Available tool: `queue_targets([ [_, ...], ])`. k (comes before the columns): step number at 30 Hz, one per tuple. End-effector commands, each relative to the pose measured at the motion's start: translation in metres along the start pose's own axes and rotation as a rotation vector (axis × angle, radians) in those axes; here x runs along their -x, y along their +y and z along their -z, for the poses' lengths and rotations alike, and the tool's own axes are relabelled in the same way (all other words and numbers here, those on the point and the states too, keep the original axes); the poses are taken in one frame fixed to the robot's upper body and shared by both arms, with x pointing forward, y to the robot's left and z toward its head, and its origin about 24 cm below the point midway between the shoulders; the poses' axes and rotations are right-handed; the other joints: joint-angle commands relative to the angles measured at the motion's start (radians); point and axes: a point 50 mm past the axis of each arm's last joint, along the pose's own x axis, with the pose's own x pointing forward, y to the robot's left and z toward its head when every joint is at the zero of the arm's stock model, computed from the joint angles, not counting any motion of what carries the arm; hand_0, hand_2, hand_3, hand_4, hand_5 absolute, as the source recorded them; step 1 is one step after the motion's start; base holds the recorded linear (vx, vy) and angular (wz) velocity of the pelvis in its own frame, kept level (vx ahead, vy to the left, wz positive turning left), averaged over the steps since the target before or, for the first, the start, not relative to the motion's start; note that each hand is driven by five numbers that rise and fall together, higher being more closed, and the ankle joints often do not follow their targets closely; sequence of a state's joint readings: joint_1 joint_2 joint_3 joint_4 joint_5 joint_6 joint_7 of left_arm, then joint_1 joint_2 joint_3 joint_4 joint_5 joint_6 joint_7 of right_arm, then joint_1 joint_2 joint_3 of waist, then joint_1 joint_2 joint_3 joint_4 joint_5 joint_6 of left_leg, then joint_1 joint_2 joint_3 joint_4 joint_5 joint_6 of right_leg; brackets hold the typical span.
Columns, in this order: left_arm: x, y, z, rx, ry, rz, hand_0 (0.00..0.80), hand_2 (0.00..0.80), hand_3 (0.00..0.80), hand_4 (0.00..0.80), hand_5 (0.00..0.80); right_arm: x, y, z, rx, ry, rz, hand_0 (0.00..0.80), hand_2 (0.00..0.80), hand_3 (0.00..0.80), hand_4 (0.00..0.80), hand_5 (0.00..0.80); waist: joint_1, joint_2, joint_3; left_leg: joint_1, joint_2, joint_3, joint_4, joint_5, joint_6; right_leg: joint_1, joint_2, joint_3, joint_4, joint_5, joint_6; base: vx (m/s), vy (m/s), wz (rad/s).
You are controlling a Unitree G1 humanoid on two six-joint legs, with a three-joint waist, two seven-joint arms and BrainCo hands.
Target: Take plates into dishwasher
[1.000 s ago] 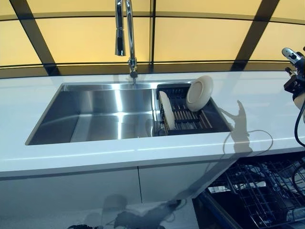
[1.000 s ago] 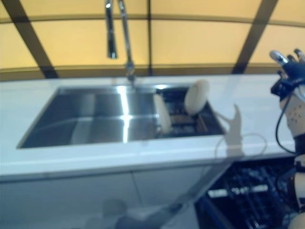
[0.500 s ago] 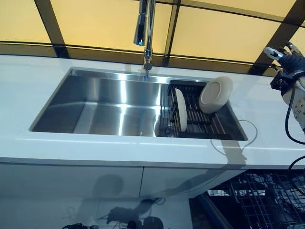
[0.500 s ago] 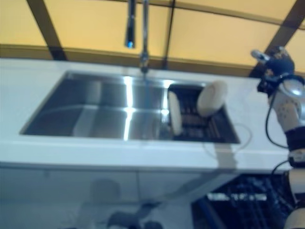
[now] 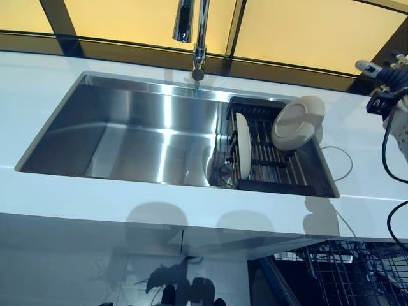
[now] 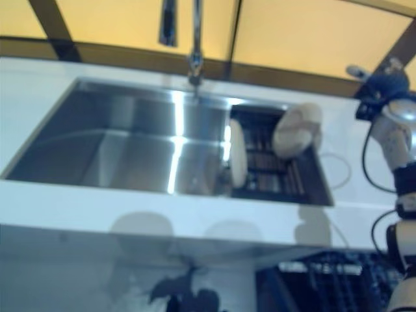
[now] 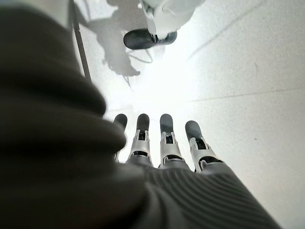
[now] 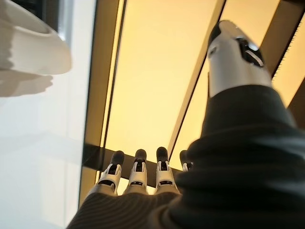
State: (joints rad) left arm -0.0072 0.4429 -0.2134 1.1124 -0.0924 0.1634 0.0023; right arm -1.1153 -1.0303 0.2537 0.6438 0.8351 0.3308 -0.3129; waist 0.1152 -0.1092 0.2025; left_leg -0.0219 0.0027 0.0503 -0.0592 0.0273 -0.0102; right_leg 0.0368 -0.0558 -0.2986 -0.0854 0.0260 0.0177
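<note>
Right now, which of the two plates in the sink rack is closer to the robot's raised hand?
The round plate leaning at the rack's far right corner, its face showing. The other plate stands edge-on at the rack's left side, farther from the right hand.

Sink [image 5: 127, 137]: bare silver steel with bright streaks of reflected light. Counter [image 5: 76, 194]: plain glossy white. Rack [image 5: 280, 169] at the sink's right end: black frame with dark slats. Two plates, one on edge [image 5: 243, 153] and one leaning [image 5: 297, 123]: plain cream, no pattern. Tap [image 5: 199, 32]: polished chrome. Wall behind: amber-yellow panels parted by dark brown bars. Dishwasher basket [image 5: 357, 274]: dark wire grid. Right hand [image 5: 387, 80]: dark ribbed cover, silver fingers with dark tips; left hand [image 7: 167, 148] alike.
</note>
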Motion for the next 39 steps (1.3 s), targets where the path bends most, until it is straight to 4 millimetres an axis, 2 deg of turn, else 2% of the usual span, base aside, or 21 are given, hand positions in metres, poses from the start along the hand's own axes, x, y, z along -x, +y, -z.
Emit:
queue_targets([
  [1,0.000,0.009,0.003,-0.031,0.003,-0.031,0.000,0.000,0.000,0.000,0.000,0.003,-0.015,-0.047,0.061,-0.151,0.049,0.000,0.000,0.000,0.000,0.000,0.011,0.015,-0.008,-0.005,0.006,0.026,-0.028,-0.061,0.007,-0.029,-0.032,-0.018,-0.002,-0.008,0.084,0.000,0.000,0.00],
  [13,0.000,0.002,0.004,-0.026,-0.007,-0.004,0.000,0.000,0.000,0.000,0.000,0.002,-0.001,-0.042,0.024,-0.135,-0.026,0.000,0.000,0.000,0.000,0.000,0.013,0.036,0.021,-0.026,0.008,0.022,-0.028,-0.057,0.002,-0.048,-0.033,-0.022,-0.002,-0.014,0.074,0.000,0.000,0.00],
  [18,0.000,0.003,-0.003,-0.012,-0.033,-0.009,0.000,0.000,0.000,0.000,0.000,0.002,0.004,-0.036,0.023,-0.108,-0.068,0.000,0.000,0.000,0.000,0.000,0.008,0.048,0.039,-0.035,0.007,0.023,-0.028,-0.057,0.002,-0.061,-0.034,-0.016,-0.002,-0.014,0.072,0.000,0.000,0.00],
  [25,0.000,0.000,-0.013,0.015,-0.072,0.000,0.000,0.000,0.000,0.000,0.000,0.002,0.011,-0.025,0.002,-0.083,-0.119,0.000,0.000,0.000,0.000,0.000,0.003,0.074,0.067,-0.048,0.004,0.023,-0.028,-0.054,0.003,-0.077,-0.037,-0.011,-0.002,-0.013,0.065,0.000,0.000,0.00],
  [39,0.000,-0.008,-0.014,0.023,-0.089,0.028,0.000,0.000,0.000,0.000,0.000,0.002,0.022,-0.016,-0.047,-0.042,-0.198,0.000,0.000,0.000,0.000,0.000,-0.008,0.115,0.092,-0.055,-0.001,0.025,-0.028,-0.050,0.002,-0.088,-0.044,-0.006,-0.002,-0.015,0.058,0.000,0.000,0.00],
])
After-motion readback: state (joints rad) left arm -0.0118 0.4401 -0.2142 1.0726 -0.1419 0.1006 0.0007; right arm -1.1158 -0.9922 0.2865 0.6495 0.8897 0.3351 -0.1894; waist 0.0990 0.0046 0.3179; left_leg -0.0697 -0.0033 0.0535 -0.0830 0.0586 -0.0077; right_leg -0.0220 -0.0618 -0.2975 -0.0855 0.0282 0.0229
